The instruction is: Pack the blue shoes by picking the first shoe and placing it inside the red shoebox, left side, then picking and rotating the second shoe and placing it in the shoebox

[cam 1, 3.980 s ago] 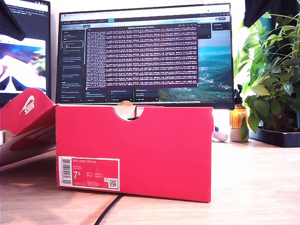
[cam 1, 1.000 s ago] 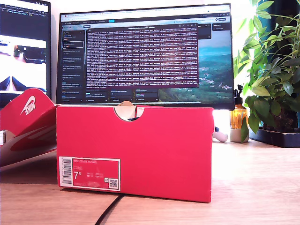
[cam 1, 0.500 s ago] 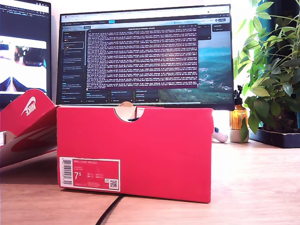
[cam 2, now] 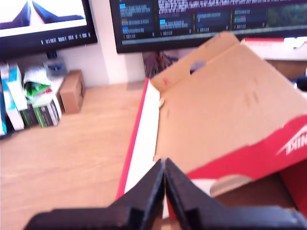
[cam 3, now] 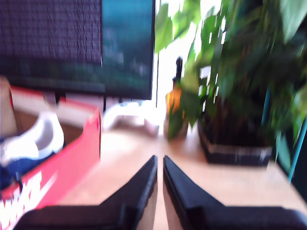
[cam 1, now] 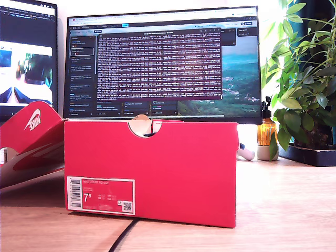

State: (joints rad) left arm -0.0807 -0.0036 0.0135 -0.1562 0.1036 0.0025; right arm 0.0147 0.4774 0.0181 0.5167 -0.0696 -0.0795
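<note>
My first gripper (cam 2: 164, 165) and my second gripper (cam 3: 159, 160) both have jaws together, empty; a shoe (cam 3: 29, 143) lies in the box (cam 1: 152, 168).

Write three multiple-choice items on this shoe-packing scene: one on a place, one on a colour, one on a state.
1. Where does the swoosh-marked red lid lie in the exterior view?
A. left of the box
B. on top of the box
C. right of the box

2. What colour is the cardboard shoebox?
A. blue
B. red
C. green

3. How stands my first tool?
A. wide open
B. clamped on a shoe
C. shut, holding nothing

Answers: 1 A, the lid leans beside the box's left wall. 2 B, its front wall is bright red. 3 C, the first wrist view shows the fingertips together and bare.
</note>
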